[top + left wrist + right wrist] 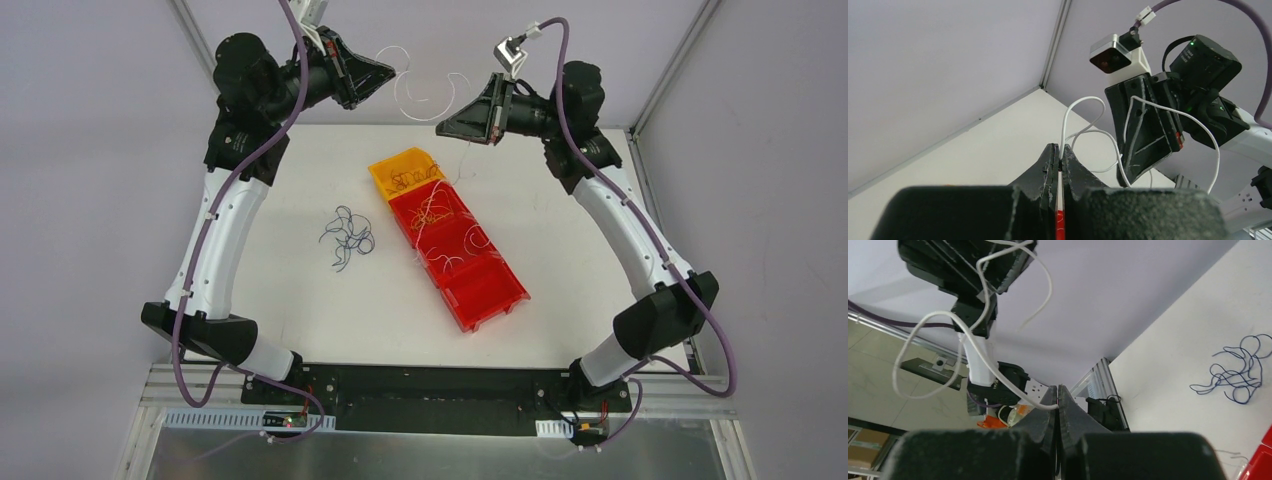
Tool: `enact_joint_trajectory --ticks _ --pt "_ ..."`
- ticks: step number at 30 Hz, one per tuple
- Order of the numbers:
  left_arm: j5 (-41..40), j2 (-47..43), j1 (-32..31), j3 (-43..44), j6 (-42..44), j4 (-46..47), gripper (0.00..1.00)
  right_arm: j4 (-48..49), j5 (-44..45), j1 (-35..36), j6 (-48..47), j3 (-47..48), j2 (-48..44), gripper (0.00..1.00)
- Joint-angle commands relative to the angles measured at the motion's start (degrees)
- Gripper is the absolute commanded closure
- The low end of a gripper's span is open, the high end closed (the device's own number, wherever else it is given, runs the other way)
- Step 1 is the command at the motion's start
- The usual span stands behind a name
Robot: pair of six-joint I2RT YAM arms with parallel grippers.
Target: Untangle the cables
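Note:
Both grippers are raised above the table's far edge. My left gripper (390,72) is shut on a thin white cable (428,102), and my right gripper (441,128) is shut on white cable too. The cable hangs in curly loops between them. In the left wrist view the fingertips (1053,157) pinch the white cable (1083,132). In the right wrist view the jaws pinch its end (998,377). A loose clump of dark blue cables (346,236) lies on the table, also in the right wrist view (1238,375). More white and orange-yellow cables (436,212) lie in the bins.
An orange bin (378,172) and a longer red bin (500,295) with compartments lie diagonally across the middle of the white table. Walls and frame posts stand close behind both grippers. The right arm (1198,75) fills the right of the left wrist view.

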Motion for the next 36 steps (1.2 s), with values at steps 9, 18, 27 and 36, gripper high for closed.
enact_joint_trajectory --ticks 9,18,27,36 --pt "2.8 -0.9 -0.6 0.3 2.6 2.2 1.00 6.2 -3.8 -4.9 4.9 -0.6 -3.7 1.00" --pt "1.5 0.0 -0.6 3.2 4.5 1.0 1.00 24.9 -3.2 3.1 22.8 -4.0 -4.2 1.00" --pt "-2.2 -2.8 -0.6 0.5 8.5 -2.1 1.00 33.9 -2.8 3.1 31.2 -0.3 -4.5 1.00" --pt "-3.8 -5.1 -0.6 -2.9 9.7 -3.6 1.00 25.4 -3.1 6.9 20.3 -11.9 -4.7 1.00"
